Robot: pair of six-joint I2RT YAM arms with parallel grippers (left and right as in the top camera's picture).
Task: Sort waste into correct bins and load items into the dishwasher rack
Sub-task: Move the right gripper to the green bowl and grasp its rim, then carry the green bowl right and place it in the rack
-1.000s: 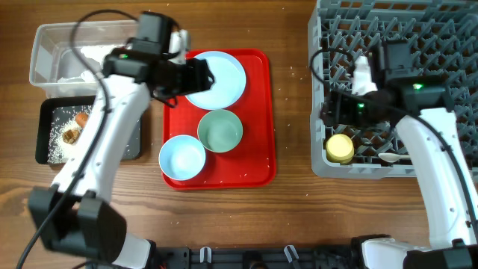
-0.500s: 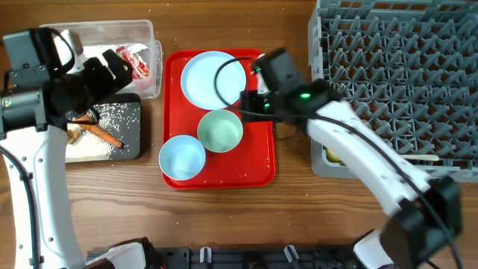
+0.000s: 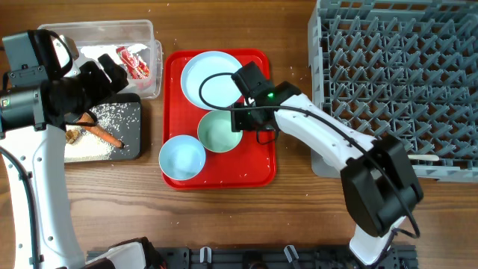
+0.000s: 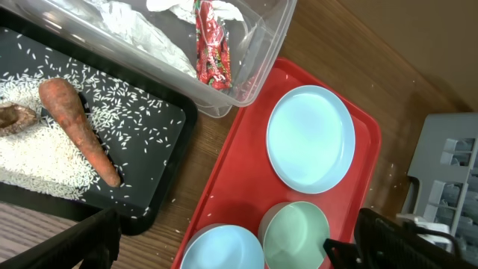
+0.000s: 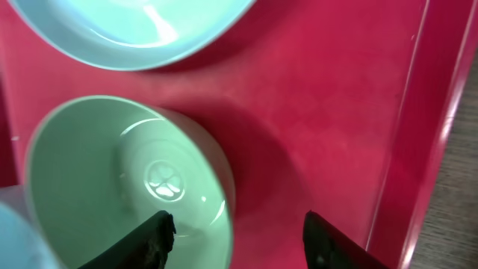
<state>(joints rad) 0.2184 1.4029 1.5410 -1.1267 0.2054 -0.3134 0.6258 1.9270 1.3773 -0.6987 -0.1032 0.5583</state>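
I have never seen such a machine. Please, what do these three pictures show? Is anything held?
Two robot arms at a table. One picture looks down from above; two come from wrist cameras. A red tray carries a plate, a mint bowl and a blue bowl. Left: a tub with a wrapper, a black tray with rice and carrot. Right: a grey rack. The left gripper is open, empty. The right gripper straddles the mint bowl's rim, open; nothing is held.
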